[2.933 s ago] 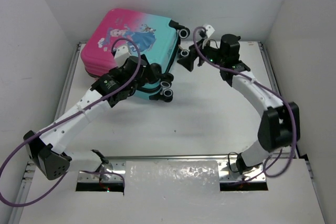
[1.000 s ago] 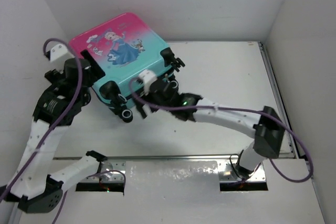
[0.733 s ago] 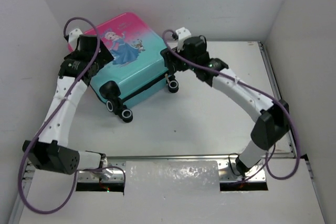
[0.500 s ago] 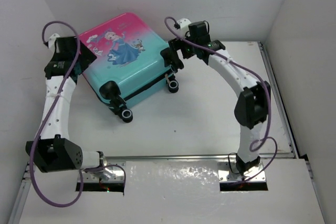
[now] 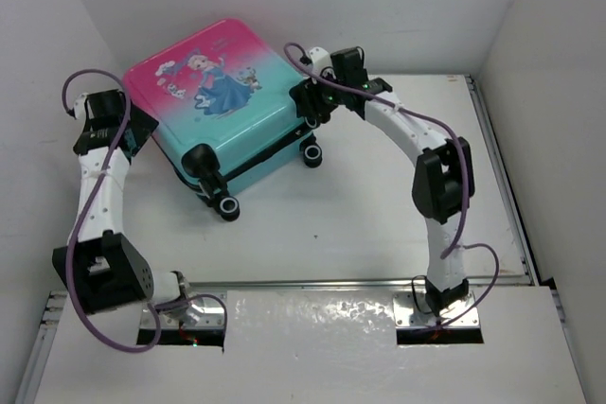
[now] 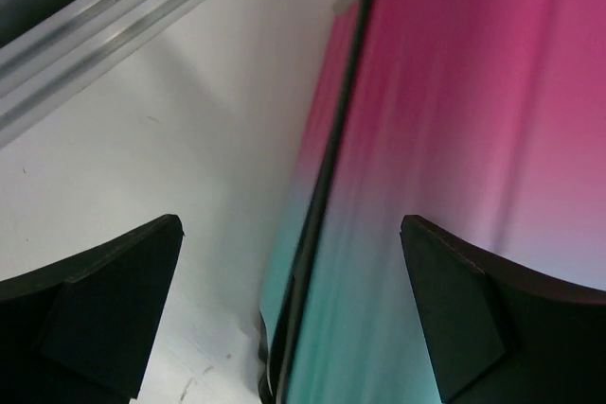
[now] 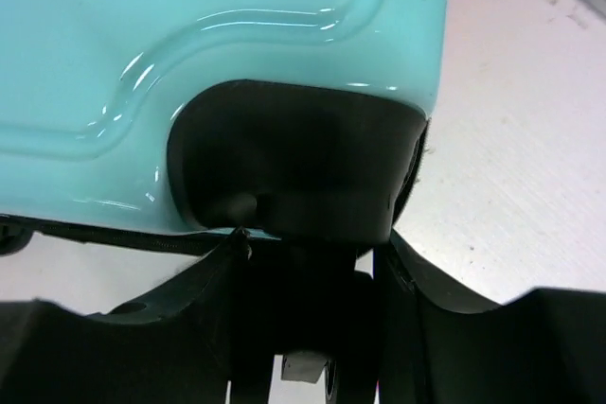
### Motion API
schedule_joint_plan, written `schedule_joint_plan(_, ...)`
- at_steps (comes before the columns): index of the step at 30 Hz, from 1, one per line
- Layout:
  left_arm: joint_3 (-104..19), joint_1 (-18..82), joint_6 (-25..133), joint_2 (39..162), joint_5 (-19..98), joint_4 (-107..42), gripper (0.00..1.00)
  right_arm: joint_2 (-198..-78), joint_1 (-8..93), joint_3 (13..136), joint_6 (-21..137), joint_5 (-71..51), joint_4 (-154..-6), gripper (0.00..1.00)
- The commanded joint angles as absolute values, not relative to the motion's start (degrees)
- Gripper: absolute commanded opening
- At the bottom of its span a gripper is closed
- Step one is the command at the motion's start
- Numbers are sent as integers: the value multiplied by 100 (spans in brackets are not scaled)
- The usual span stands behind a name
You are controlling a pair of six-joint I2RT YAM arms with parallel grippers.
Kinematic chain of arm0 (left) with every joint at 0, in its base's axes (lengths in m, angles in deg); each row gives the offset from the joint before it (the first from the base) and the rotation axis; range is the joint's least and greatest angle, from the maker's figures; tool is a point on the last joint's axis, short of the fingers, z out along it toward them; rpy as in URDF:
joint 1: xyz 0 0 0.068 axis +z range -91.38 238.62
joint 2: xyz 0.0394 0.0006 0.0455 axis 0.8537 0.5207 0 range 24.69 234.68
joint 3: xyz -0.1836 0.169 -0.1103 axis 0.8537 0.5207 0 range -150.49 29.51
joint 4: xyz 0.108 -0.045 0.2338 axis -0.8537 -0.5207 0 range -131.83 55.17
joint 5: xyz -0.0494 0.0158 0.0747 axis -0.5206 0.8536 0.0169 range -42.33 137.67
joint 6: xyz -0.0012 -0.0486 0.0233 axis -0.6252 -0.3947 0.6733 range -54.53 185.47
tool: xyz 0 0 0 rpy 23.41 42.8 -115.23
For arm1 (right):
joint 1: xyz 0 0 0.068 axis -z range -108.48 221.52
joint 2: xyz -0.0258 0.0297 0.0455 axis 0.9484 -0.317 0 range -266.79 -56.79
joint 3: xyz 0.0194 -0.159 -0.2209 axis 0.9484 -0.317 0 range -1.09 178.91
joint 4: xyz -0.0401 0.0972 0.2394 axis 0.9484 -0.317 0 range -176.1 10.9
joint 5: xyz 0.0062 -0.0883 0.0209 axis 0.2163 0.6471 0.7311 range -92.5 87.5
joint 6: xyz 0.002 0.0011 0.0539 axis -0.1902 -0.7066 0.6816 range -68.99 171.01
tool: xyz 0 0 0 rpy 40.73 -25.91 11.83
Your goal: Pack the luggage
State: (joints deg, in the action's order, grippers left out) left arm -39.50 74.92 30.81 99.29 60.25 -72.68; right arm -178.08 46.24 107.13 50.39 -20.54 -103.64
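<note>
Since half a second earlier the right gripper (image 7: 308,253) has been brought in against the luggage (image 5: 222,92), and the left gripper (image 6: 291,229) has been lowered along its left side. The luggage is seen closed, printed face up, at the bench's (image 5: 379,205) far-left corner, close to the white walls (image 5: 379,7). Its hard shell is glossy, graded pink to teal, with a dark zip seam (image 6: 317,186) and black wheels (image 5: 227,207). A moulded black wheel housing (image 7: 294,158) is flanked by the right gripper's fingers; black on black, so it cannot be told whether they are clamped. The left gripper's fingers are held wide apart beside the shell. An aluminium rail (image 6: 114,35) is seen at the bench's left edge.
</note>
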Motion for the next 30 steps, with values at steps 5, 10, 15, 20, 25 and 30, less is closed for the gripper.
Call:
schedule_joint_plan(5, -3789, 7375, 3303, 11220, 4206, -6199, 100, -15358, 4436, 7023, 6277, -481, -8158, 0)
schedule_joint_plan(10, -4790, 6356, 3778, 12373, 4099, -6410, 100, -14100, 4085, 5781, 6612, -47, -7972, 0)
schedule_joint_plan(15, -5327, 5705, 3629, 12979, 3721, -6164, 100, -13528, 3594, 5139, 6841, 67, -7955, 0)
schedule_joint_plan(20, -6652, 5502, 3918, 13699, 2993, -6365, 100, -13229, 3136, 5182, 6972, -110, -8050, 0)
schedule_joint_plan(25, -8237, 5387, 4148, 14150, 3482, -7393, 100, -13079, 2327, 5190, 7009, 180, -7945, 0)
schedule_joint_plan(30, -7187, 5589, 3752, 12947, 5116, -7536, 100, -13386, 2353, 5866, 6106, 1462, -8638, 0)
